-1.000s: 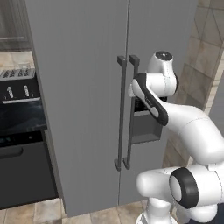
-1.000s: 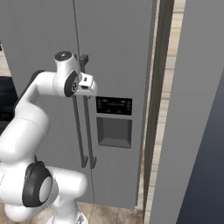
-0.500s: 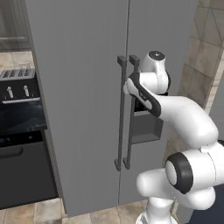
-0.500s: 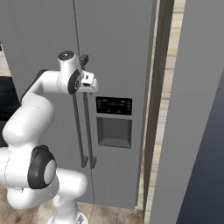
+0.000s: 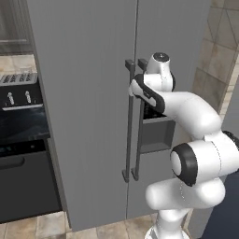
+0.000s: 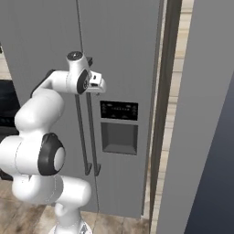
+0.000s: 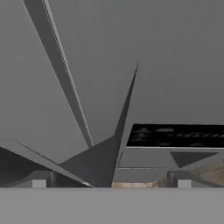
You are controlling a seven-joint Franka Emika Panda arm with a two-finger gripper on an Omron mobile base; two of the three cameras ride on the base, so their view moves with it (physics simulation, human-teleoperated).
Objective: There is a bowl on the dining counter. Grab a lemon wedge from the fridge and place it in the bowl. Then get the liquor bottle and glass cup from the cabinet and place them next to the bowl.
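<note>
My claw is spread wide, nothing in it, raised near the upper ends of the two door handles of the fridge. In the hand view my finger tips stand apart with grey door face between them.

The handles are long dark bars, upright, side by side at the seam where the two doors meet. Their long axis runs up and down, and most of each bar hangs below my claw. From the right base view my claw looks just in front of the right-hand bar, close; I cannot tell whether it touches.

Both doors are shut. The lemon wedge should lie behind them, so I judge a door must be pulled first.

Farther out and below my claw, on the right-hand door: a dark display panel and a recessed dispenser. Beyond the left-hand door, a black oven. Beyond the right-hand door, a tiled wall.

Nothing stands between claw and handles.
</note>
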